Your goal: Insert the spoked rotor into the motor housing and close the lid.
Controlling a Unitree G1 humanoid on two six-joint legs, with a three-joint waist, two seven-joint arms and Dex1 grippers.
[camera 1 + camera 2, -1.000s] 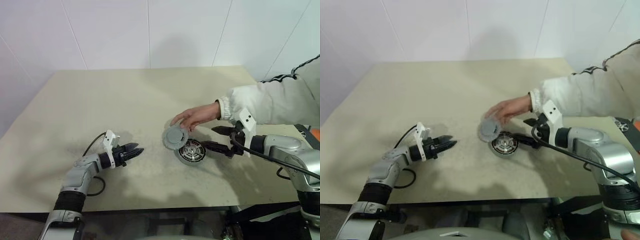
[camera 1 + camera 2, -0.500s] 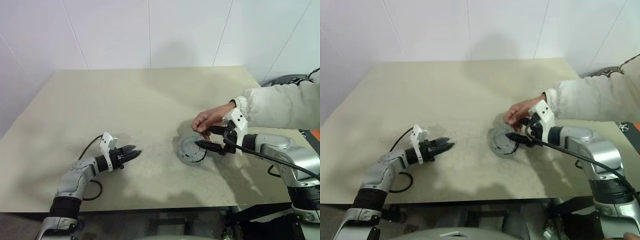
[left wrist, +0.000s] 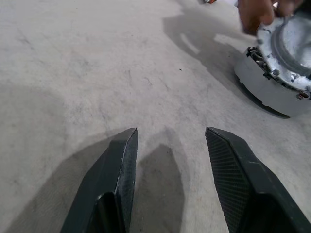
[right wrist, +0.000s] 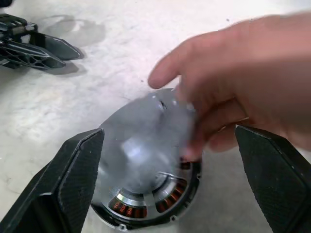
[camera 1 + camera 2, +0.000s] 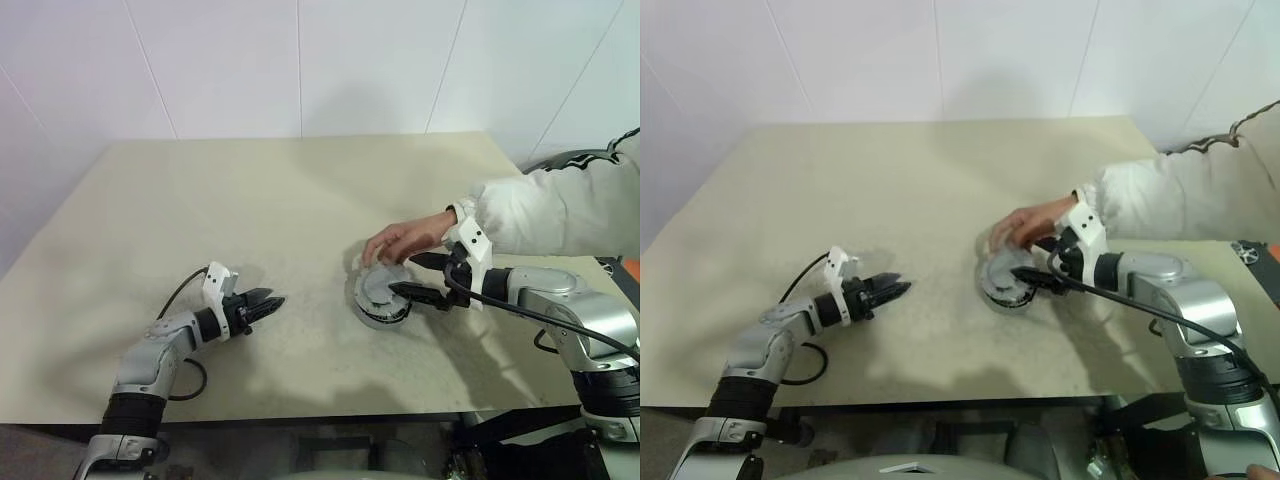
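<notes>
Person's hand (image 5: 398, 241) tilting the lid (image 4: 143, 141) onto the motor housing (image 5: 378, 300) on the table (image 5: 250, 200). Right claw (image 5: 410, 277) spread wide beside it, gripping nothing. Left claw (image 5: 272, 303) well apart, partly open, empty.

Table (image 5: 250, 200): matt beige top, finely speckled and slightly rough. Lid (image 4: 141, 141): dull grey metal, smooth; motor housing (image 4: 146, 206) under it shows glossy copper windings inside a dark metal rim. Gripper fingers (image 3: 233, 179): matt black plastic with finely textured pads.
</notes>
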